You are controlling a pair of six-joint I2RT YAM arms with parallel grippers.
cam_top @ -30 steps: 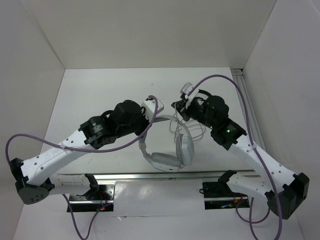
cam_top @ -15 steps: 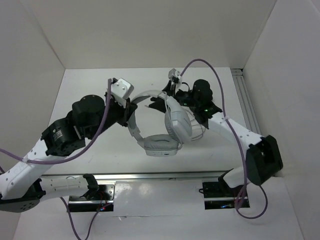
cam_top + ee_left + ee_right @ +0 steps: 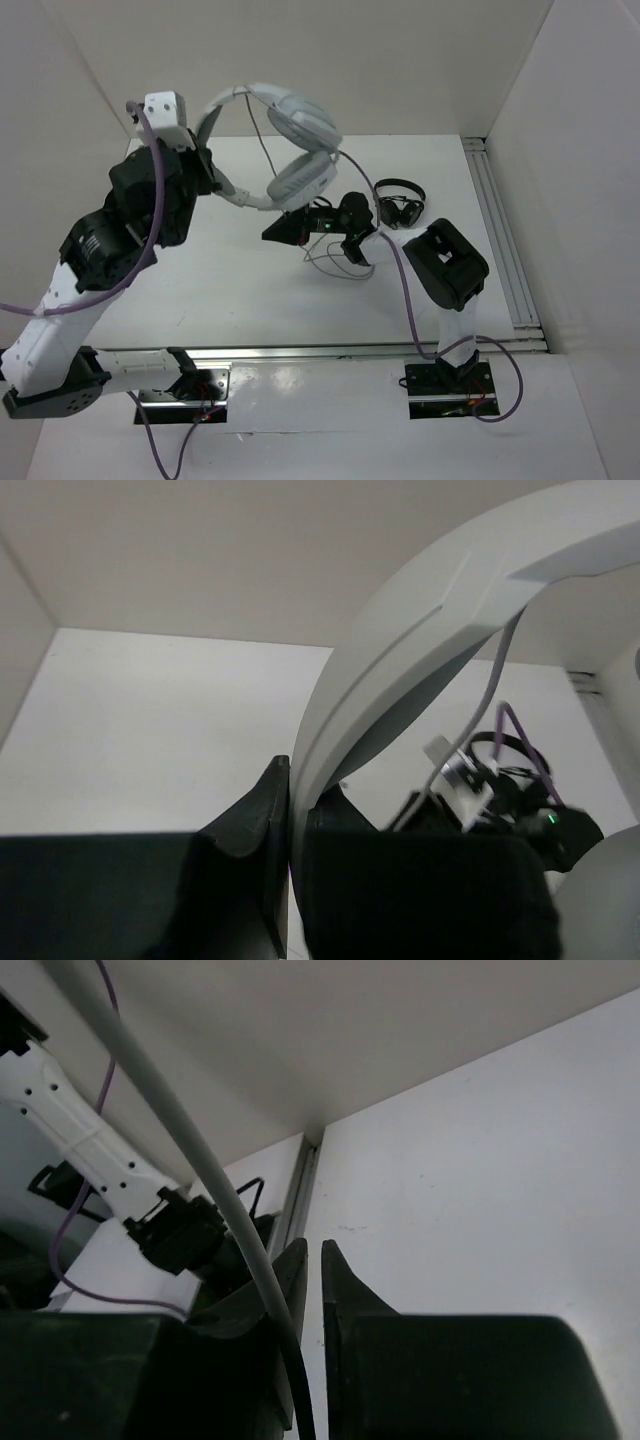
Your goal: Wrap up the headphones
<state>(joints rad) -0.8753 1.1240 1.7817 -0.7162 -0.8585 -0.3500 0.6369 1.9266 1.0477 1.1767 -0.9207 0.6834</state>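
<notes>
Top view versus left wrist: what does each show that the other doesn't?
Top only: both ear cups up in the air, both arms whole, slack cable looped on the table. Left wrist only: close-up of the left gripper pinching the headband. Both: the headband's arc and the cable hanging down.
</notes>
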